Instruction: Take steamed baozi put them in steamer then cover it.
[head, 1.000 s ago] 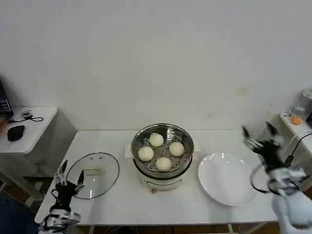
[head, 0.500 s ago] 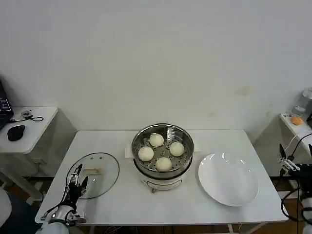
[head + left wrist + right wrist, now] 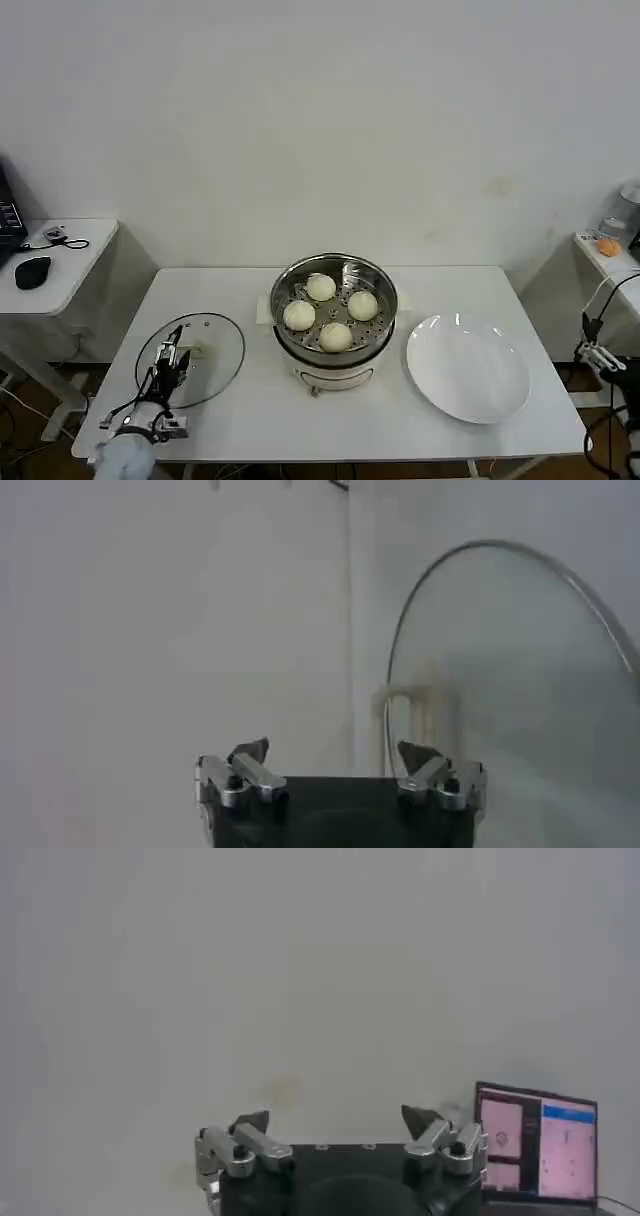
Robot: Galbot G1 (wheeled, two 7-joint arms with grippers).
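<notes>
Since the round clear glass cover (image 3: pixel 191 358) looked rigid, slick and breakable, we judged its whitish rectangular handle (image 3: pixel 189 351) the safest hold for our left end effector (image 3: pixel 168 368), fingers apart.

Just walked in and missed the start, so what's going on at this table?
Four buns already sit in the steamer, which has no lid on. The glass lid lies flat on the table to the steamer's left. The left gripper hangs open over the lid, by the handle, not gripping it. The right gripper is open, off past the table's right edge, beyond the plate.
</notes>
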